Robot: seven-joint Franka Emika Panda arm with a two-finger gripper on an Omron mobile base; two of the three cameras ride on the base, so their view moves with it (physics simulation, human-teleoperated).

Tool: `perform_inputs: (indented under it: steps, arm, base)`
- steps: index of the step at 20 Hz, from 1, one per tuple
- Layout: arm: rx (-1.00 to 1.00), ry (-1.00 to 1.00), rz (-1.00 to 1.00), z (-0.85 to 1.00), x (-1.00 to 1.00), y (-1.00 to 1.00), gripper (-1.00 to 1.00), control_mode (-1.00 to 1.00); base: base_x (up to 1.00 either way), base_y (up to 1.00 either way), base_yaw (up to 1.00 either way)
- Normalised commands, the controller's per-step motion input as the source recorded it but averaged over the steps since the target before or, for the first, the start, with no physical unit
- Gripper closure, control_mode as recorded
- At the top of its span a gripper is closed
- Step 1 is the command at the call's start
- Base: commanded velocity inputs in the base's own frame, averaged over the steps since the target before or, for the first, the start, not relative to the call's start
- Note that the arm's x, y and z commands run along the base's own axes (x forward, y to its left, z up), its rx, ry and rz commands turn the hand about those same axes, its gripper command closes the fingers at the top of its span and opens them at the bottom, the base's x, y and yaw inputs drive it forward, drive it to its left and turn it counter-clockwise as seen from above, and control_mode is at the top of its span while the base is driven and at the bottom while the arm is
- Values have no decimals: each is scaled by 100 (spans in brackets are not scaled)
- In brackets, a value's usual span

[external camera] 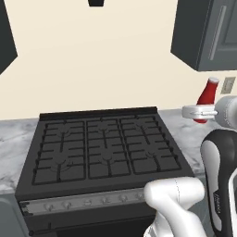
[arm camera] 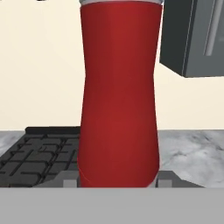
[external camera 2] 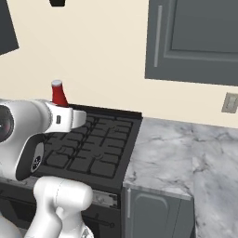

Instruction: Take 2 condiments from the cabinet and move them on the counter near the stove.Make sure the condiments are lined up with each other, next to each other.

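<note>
Flanking red bottle point(arm camera: 118, 96), fingers point(arm camera: 70, 182) level

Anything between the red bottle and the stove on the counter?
Nothing: in the left base view only bare marble counter separates the red bottle from the stove.

The red bottle point(arm camera: 119, 94) is between the gripper's fingertips; its base is cut off

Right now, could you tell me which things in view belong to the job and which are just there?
Job:
- red squeeze bottle
- counter
- stove
- cabinet
- end effector

Just there:
- wall outlet
</note>
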Motion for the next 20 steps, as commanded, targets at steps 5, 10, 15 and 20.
perform_inputs:
  steps: [5,10,15,20]
  arm:
    - [0,0,0,0,0,0,100,100]
    - [0,0,0,-8,1,-9,100,-100]
    - [-2,1,0,-17,6,-35,100,-100]
    - [-5,9,0,-49,9,-48,100,-100]
  base:
    - [9,0,0]
    - [2,0,0]
    - [0,0,0]
    - [0,0,0]
